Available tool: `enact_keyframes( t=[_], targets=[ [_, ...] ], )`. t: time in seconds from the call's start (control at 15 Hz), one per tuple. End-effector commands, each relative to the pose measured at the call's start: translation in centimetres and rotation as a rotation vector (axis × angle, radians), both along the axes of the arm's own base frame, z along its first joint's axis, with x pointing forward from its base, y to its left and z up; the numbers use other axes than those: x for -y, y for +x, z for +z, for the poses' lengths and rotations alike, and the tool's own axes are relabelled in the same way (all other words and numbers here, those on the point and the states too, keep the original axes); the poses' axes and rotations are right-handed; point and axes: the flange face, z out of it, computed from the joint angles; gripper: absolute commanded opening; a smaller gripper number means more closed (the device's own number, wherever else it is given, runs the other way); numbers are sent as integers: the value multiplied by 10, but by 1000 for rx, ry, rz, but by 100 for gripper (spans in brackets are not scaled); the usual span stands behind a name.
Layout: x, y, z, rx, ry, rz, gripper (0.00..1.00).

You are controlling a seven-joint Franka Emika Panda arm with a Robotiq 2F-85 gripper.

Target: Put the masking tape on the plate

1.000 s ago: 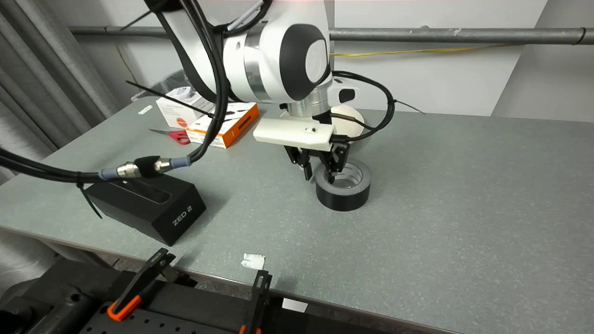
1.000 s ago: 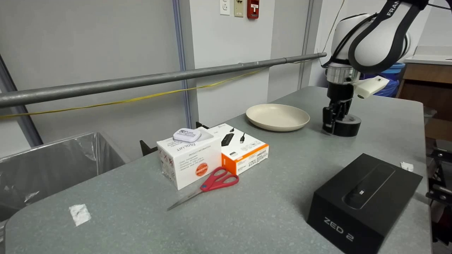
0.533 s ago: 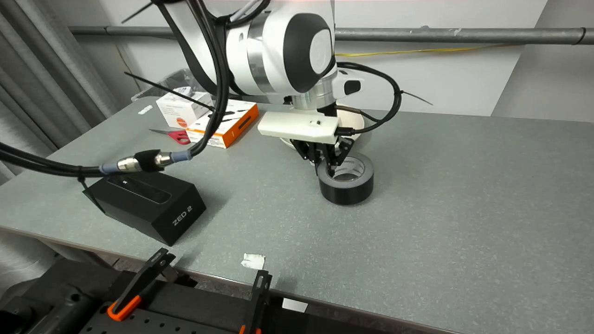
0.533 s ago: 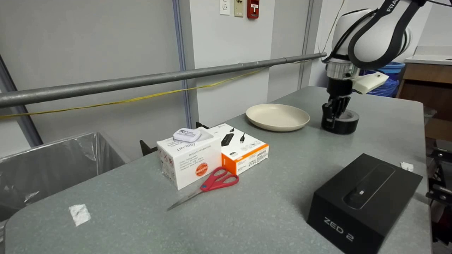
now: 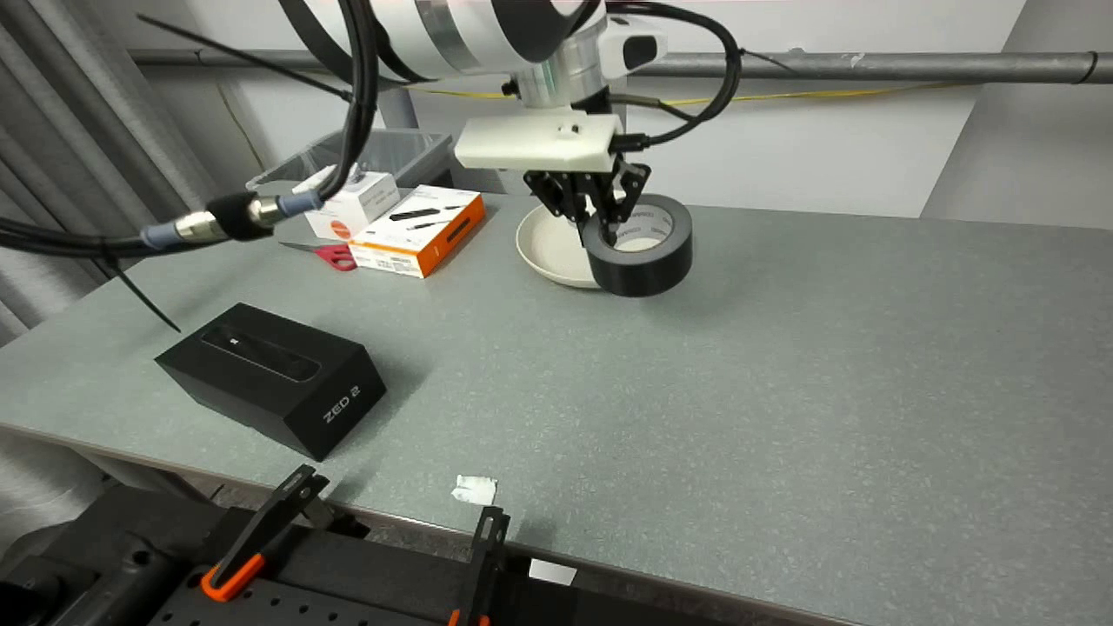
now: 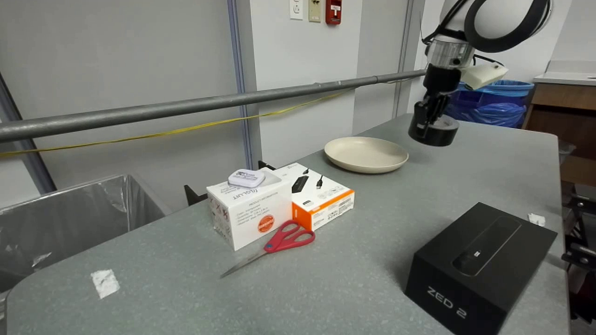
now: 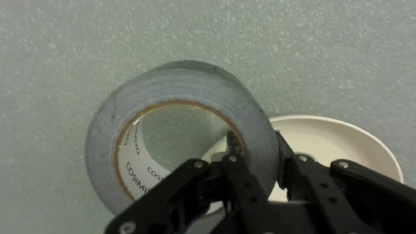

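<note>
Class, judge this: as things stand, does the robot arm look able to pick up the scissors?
Probably not: its jaws are shut on the wall of the tape, so they would likely have to let go first. The scissors themselves lie uncovered.

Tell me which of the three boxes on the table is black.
The ZED 2 box; the orange-sided box and the orange-stickered box both have white tops, not black.

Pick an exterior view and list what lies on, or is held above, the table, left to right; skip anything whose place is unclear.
In an exterior view: white scrap, white box, orange-edged box, plate, masking tape, another white scrap.
</note>
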Motion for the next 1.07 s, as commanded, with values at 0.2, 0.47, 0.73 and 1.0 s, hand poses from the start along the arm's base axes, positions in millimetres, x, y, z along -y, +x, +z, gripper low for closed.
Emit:
enact_keyframes(
  t=[0.2, 0.47, 0.73, 1.0],
  targets=[
    [-33, 19, 19, 34, 10, 53, 26],
    [-38, 21, 18, 34, 11, 59, 26],
    [-47, 43, 14, 66, 31, 67, 6],
    [-55, 80, 6, 86, 53, 44, 6]
  ],
)
